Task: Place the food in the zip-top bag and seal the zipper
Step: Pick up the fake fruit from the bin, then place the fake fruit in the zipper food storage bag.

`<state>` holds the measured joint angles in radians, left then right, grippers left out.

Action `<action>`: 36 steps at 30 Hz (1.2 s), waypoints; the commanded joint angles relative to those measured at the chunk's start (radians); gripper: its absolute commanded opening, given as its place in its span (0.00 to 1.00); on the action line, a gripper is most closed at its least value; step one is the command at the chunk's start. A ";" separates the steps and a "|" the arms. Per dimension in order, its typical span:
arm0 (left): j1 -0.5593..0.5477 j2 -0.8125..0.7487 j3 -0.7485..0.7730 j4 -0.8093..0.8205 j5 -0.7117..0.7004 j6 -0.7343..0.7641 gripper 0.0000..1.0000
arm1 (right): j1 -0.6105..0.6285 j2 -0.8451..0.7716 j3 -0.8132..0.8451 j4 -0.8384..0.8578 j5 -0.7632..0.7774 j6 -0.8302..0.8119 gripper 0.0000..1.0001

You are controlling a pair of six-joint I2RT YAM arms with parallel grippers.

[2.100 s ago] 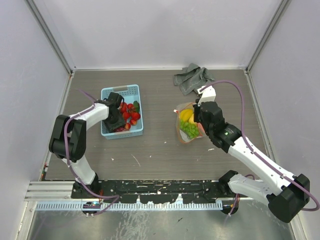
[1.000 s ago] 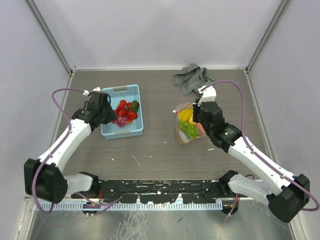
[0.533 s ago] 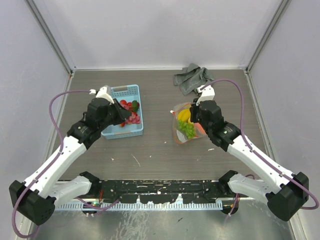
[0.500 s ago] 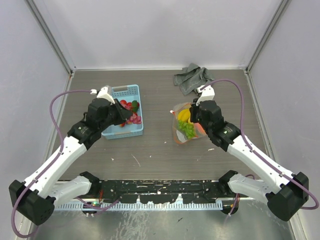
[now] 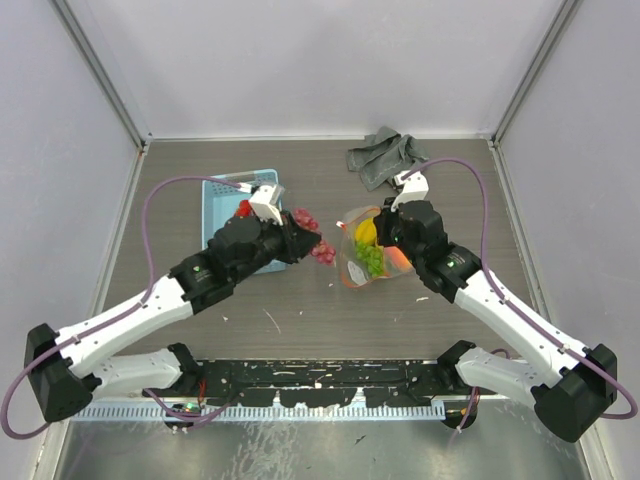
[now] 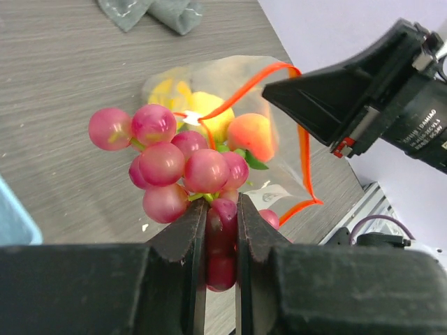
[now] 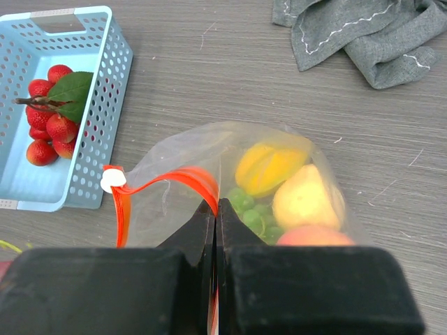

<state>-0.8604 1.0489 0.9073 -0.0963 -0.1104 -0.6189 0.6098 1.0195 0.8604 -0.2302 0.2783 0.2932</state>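
No readable text, white print [image 6: 421,130] on right claw [image 6: 274,91] illegible

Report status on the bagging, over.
Right gripper shut on red-orange zipper strip of clear zip-top bag, mouth open. Left gripper shut on pink-red grape bunch, near mouth. Red strawberries in light blue basket. Nothing between.

Pink-red grapes [image 6: 183,173] aloft beside open, part-filled zip-top bag [image 7: 171,206].

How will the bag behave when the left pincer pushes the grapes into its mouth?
Probably floppy: the zip-top bag is thin clear film, its mouth held open only by the right pincer pinching the zipper, so the rim may buckle. The fruit already inside likely anchors it against sliding.
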 commanded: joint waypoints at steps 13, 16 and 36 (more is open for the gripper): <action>-0.180 0.257 0.072 0.429 -0.192 0.173 0.00 | 0.008 -0.038 -0.005 0.116 -0.107 0.054 0.00; -0.184 0.300 0.072 0.462 -0.202 0.182 0.00 | 0.008 -0.038 -0.006 0.122 -0.117 0.057 0.01; -0.193 0.485 0.100 0.453 -0.123 0.083 0.00 | 0.010 -0.039 -0.026 0.143 -0.150 0.064 0.01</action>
<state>-1.0481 1.5154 0.9489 0.2977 -0.2466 -0.5179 0.6140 1.0065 0.8246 -0.1650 0.1455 0.3454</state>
